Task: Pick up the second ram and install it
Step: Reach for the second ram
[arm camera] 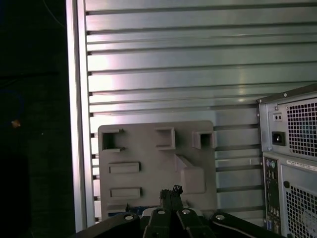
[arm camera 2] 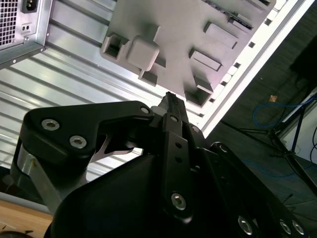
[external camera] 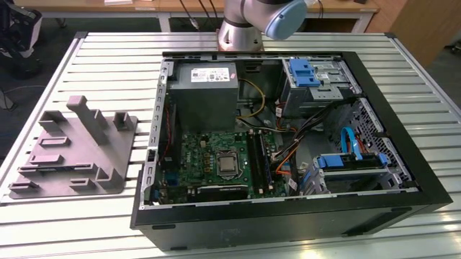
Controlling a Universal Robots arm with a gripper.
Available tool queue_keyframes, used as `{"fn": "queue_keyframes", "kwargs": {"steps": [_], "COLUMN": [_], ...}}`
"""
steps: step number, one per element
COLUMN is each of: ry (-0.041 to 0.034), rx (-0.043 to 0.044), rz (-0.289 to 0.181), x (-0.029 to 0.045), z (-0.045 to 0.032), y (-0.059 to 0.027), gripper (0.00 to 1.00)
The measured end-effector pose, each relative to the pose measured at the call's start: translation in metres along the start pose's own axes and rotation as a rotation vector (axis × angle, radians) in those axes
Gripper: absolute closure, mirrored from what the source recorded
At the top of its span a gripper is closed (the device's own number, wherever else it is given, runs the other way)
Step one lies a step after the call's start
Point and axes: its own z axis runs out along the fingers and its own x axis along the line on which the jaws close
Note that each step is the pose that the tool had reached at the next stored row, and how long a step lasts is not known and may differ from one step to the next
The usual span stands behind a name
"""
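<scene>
Gripper (arm camera 2: 171, 99) is hovering over the grey fixture tray (external camera: 119, 143), which is lying on the slatted aluminium table (external camera: 94, 54) on the exterior view's left, just beside the rear panel (arm camera: 292, 148) of the computer case (external camera: 288, 221). In both wrist views its fingers are pinching together at the tips with nothing showing between them, so the hand is clenched on nothing. The second ram (arm camera 2: 232, 15) is sitting in the tray: in the second wrist view it is showing as a narrow dark strip standing on edge in a slot along one end, well apart from the gripper. The rest of the tray is showing bare pockets, raised blocks and upright posts (external camera: 92, 116), with nothing else lodged in them that I can make out. The case is lying on its side with the panel off. Inside it a grey power supply (external camera: 205, 89) is sitting against the far wall, the green motherboard (external camera: 209, 156) below it is carrying the processor socket (external camera: 228, 163), and long memory slots (external camera: 260, 156) are running alongside; whether any slot is filled I cannot tell. Two blue drive cages (external camera: 306, 73) (external camera: 344, 162) and a tangle of cables (external camera: 288, 135) are occupying the case's other half, toward the exterior view's right.
</scene>
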Motion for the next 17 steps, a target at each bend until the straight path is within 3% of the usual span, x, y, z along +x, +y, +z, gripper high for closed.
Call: {"fn": "queue_keyframes", "kwargs": {"steps": [13, 17], "ry": [0.0001, 0.0000], "rx": [0.0001, 0.0000], "rz": [0.000, 0.000], "x": [0.0187, 0.0206], "z": [0.0007, 0.0011], "y": [-0.0016, -0.0018], "gripper": [0.90, 0.90]}}
